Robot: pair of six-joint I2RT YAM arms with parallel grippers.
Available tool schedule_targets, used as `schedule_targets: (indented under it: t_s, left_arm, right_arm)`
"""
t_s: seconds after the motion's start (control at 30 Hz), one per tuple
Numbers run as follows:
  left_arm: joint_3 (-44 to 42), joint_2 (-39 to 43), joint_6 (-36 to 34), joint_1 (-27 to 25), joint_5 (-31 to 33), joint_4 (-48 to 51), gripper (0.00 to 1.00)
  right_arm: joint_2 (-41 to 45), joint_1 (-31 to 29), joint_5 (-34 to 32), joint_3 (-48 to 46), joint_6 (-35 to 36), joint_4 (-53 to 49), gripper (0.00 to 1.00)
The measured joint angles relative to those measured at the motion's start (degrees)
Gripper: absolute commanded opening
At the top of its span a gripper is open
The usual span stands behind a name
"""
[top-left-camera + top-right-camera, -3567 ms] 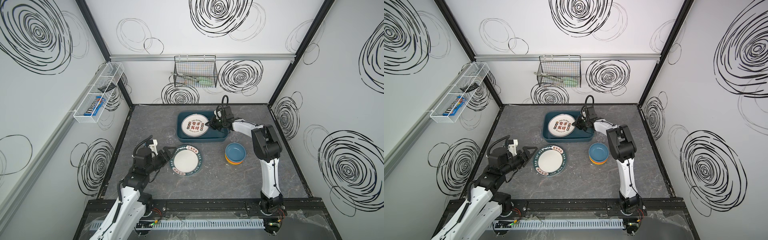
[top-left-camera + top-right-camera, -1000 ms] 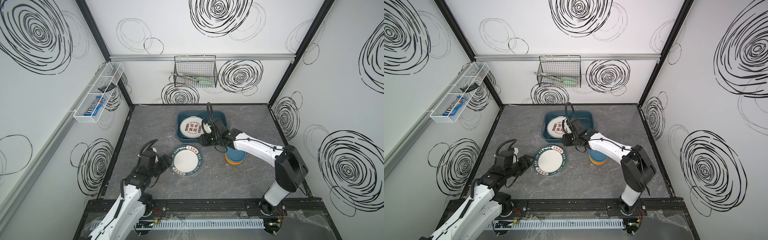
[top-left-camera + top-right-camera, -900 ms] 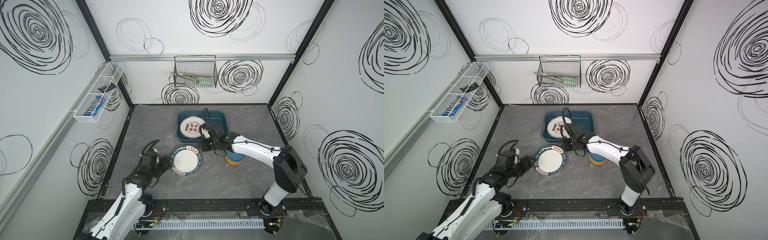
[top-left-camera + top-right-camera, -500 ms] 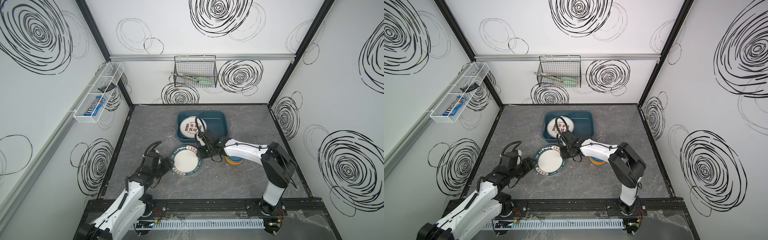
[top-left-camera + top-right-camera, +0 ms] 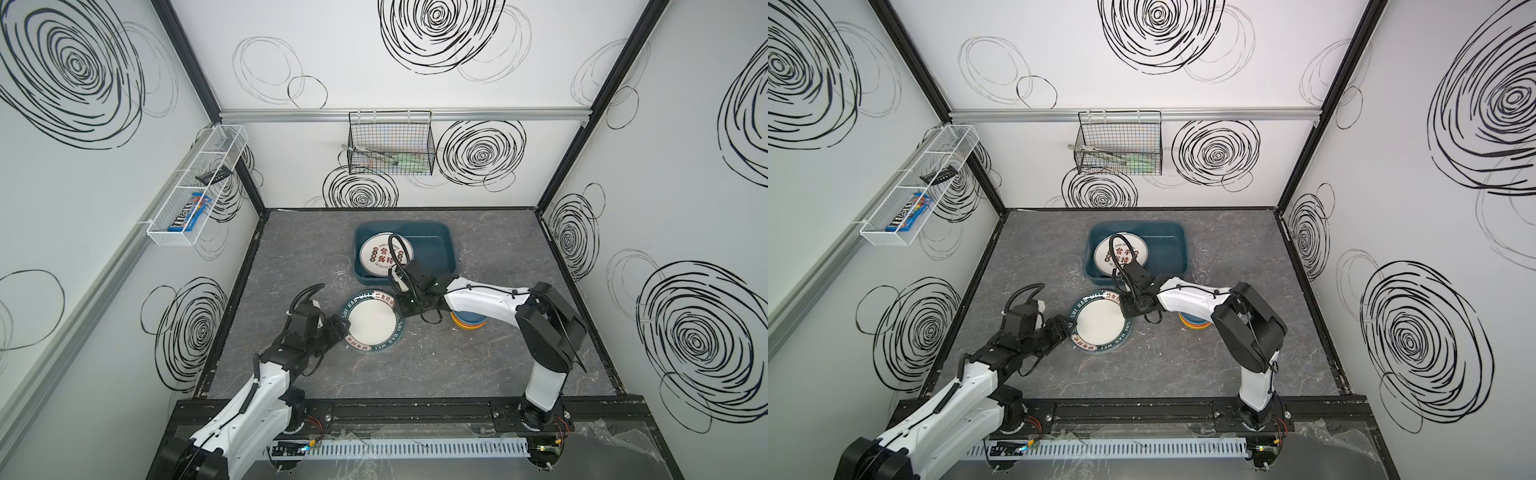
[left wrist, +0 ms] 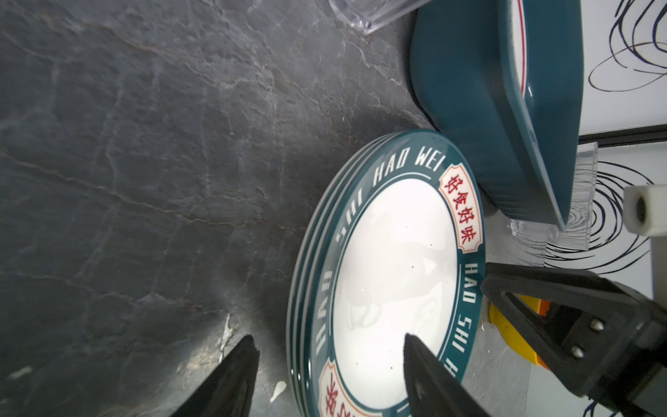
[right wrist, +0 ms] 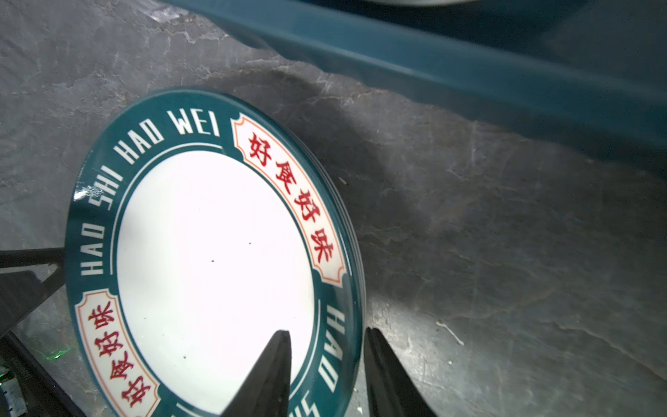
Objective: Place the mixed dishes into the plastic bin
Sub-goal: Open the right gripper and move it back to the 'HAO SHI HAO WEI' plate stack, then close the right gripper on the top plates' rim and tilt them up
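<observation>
Right claw (image 7: 326, 332) sits astride the rim of the HAO SHI HAO WEI plate stack (image 5: 371, 322), fingers apart, nothing pinched yet. Left claw (image 6: 326, 337) is spread wide over the rim's other side; I read it as a brace against sliding. Stack lies flat on the table (image 5: 415, 365), just beside the teal bin (image 5: 432, 253), which holds one plate (image 5: 380, 255) already.

A stack of teal-rimmed plates (image 7: 216, 252) is lying on the grey table (image 7: 505, 252), filling the left half of the frame. At the lower edge your right gripper (image 7: 326, 332) is straddling the top plate's rim, jaws apart. The teal bin (image 7: 433, 72) is crossing the upper edge. Your left gripper (image 7: 21, 292) is showing at the left edge.
</observation>
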State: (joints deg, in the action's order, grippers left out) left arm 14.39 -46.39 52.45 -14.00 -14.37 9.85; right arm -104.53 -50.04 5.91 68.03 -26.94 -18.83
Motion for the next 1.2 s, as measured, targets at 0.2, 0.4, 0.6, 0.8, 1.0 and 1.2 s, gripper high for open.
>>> schedule_targets:
  t_s: [0.2, 0.4, 0.6, 0.8, 1.0, 1.2]
  left_arm:
    - [-0.04, -0.94, 0.0, 0.0, -0.11, -1.07, 0.66]
    - [-0.74, -1.31, 0.0, 0.0, -0.35, -1.51, 0.65]
    - [-0.94, -1.46, 0.0, 0.0, -0.61, -2.43, 0.63]
    - [-1.01, -1.57, 0.0, 0.0, -0.76, -2.69, 0.61]
    - [-1.03, -1.53, 0.02, 0.02, -0.76, -2.75, 0.59]
    - [-1.36, -1.27, 0.04, 0.02, -0.74, -2.71, 0.58]
  right_arm:
    - [-1.03, 0.0, -0.22, 1.33, 0.02, -0.39, 0.37]
    - [-1.42, 0.0, -0.22, 1.64, 0.04, -0.37, 0.33]
    - [-1.84, 0.0, -0.15, 1.7, 0.2, -0.35, 0.28]
    - [-2.19, 0.0, 0.07, 2.1, 0.26, -0.35, 0.23]
    - [-2.64, 0.0, 0.76, 2.23, 0.37, -0.28, 0.19]
    - [-3.15, 0.0, 1.44, 2.23, 0.5, -0.28, 0.16]
